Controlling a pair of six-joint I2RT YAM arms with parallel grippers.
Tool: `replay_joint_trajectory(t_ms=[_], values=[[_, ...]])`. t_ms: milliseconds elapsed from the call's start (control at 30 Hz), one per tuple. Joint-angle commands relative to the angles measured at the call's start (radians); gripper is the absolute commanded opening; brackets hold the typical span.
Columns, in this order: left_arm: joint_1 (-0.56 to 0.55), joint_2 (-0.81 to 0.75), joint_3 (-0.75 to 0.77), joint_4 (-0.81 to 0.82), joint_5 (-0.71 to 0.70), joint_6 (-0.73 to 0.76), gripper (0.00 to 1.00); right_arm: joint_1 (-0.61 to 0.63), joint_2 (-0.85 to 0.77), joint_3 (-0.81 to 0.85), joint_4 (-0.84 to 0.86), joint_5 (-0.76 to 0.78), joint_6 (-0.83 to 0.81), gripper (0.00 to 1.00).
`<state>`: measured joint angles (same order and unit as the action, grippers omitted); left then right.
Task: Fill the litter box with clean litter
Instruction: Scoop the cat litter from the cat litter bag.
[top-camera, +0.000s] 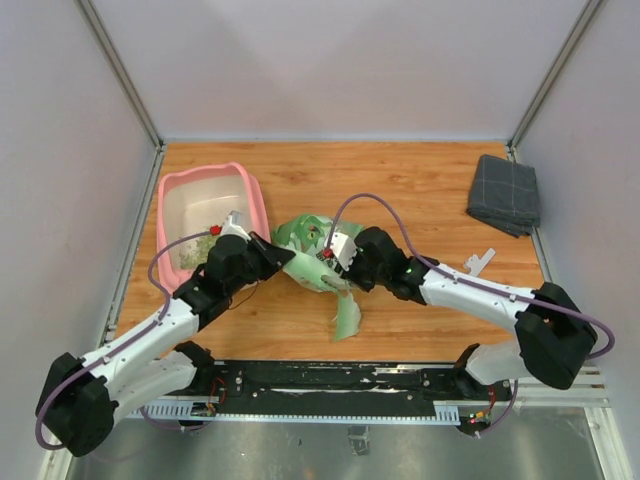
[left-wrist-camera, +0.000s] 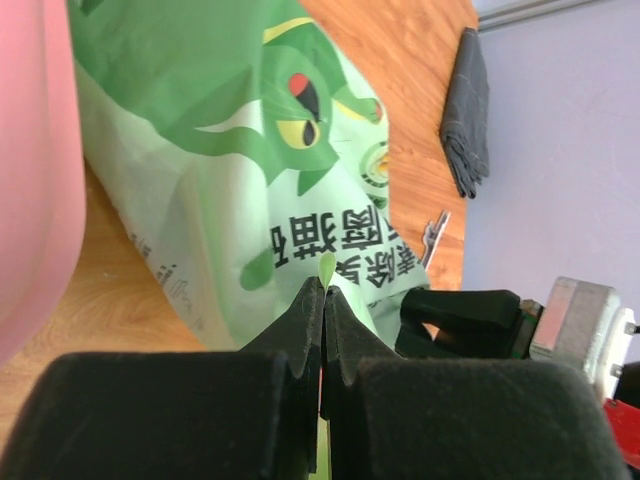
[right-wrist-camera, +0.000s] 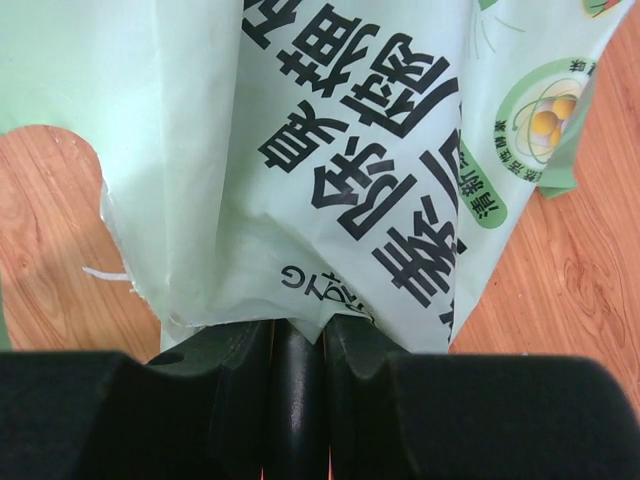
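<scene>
The pink litter box (top-camera: 256, 200) stands at the left; its rim (left-wrist-camera: 35, 170) fills the left edge of the left wrist view. A small patch of green clean litter (top-camera: 197, 248) lies in its near end, partly hidden by my left arm. A light green printed litter bag (top-camera: 308, 248) hangs between both grippers, just right of the box. My left gripper (top-camera: 268, 252) is shut on a thin edge of the bag (left-wrist-camera: 230, 150), and a green tip pokes out above the jaws (left-wrist-camera: 323, 285). My right gripper (top-camera: 336, 252) holds a black-handled tool at the bag's other edge (right-wrist-camera: 330, 150).
A folded grey cloth (top-camera: 503, 193) lies at the far right by the wall, also visible as the dark cloth (left-wrist-camera: 465, 110). A small grey metal scoop (top-camera: 480, 262) rests on the wood just beyond my right arm. A torn green strip (top-camera: 347, 315) lies near the front.
</scene>
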<state>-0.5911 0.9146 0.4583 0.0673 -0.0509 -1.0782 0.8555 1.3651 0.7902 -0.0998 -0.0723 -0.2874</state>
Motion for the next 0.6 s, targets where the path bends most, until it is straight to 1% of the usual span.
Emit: replay_joint_trajectory(t_ms=[0,133,267,567], values=[[-0.001,-0.033,0.092,-0.050,-0.001,0.057,0.00,-0.020,-0.051,-0.028,0.144,-0.084,0.042,0.01],[-0.001,-0.040,0.098,-0.063,0.004,0.062,0.00,-0.031,-0.147,-0.094,0.198,-0.074,0.060,0.01],[-0.001,-0.053,0.076,-0.053,0.008,0.045,0.00,-0.053,-0.244,-0.170,0.265,-0.099,0.079,0.01],[-0.001,-0.062,0.096,-0.058,0.016,0.046,0.00,-0.070,-0.338,-0.216,0.219,-0.102,0.074,0.01]])
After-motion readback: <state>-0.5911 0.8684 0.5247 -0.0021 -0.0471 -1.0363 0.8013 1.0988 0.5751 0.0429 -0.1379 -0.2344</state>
